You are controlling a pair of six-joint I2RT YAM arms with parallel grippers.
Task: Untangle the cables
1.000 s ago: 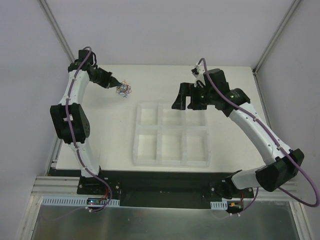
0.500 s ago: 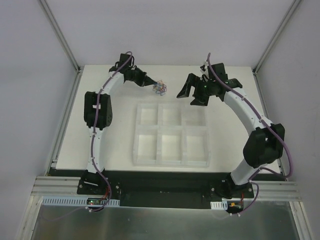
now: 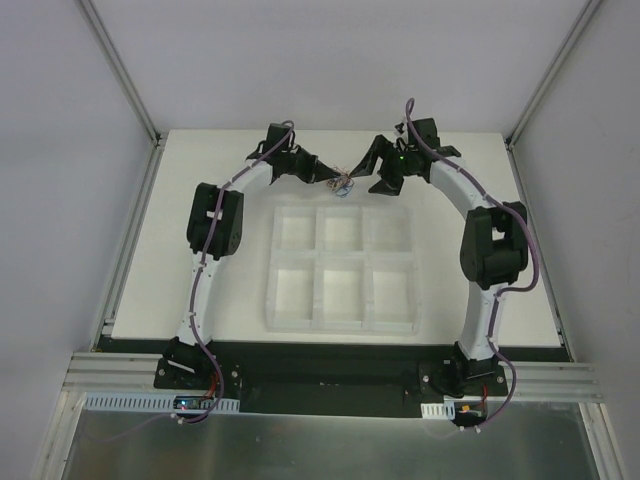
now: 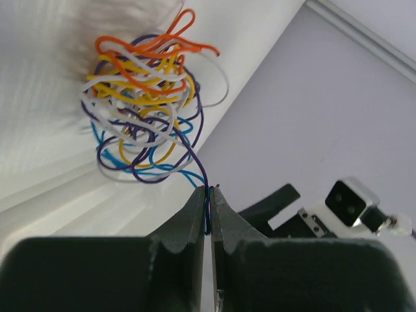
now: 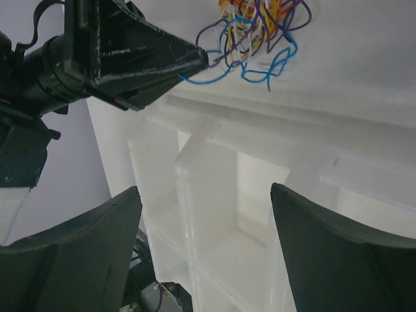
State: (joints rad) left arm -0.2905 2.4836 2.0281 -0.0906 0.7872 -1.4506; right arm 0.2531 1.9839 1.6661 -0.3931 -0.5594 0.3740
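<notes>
The cables (image 3: 343,185) are a small tangle of thin orange, yellow, white, purple and blue wires, hanging just behind the tray's back rim. My left gripper (image 3: 334,179) is shut on a purple and blue strand of it; the left wrist view shows the tangle (image 4: 146,104) above my closed jaws (image 4: 208,195). My right gripper (image 3: 372,172) is open wide and empty, just right of the tangle. In the right wrist view the tangle (image 5: 257,32) sits at the top, beyond my open fingers (image 5: 205,195), with the left gripper's tip (image 5: 195,60) touching it.
A clear plastic tray (image 3: 342,266) with six compartments stands mid-table, just in front of both grippers; it fills the right wrist view (image 5: 214,169). The white table's back edge and the enclosure wall are close behind the grippers.
My left gripper has carried the tangle to the right, from the table's back left to the middle. My right gripper has swung down and back toward it. The two now nearly meet.
</notes>
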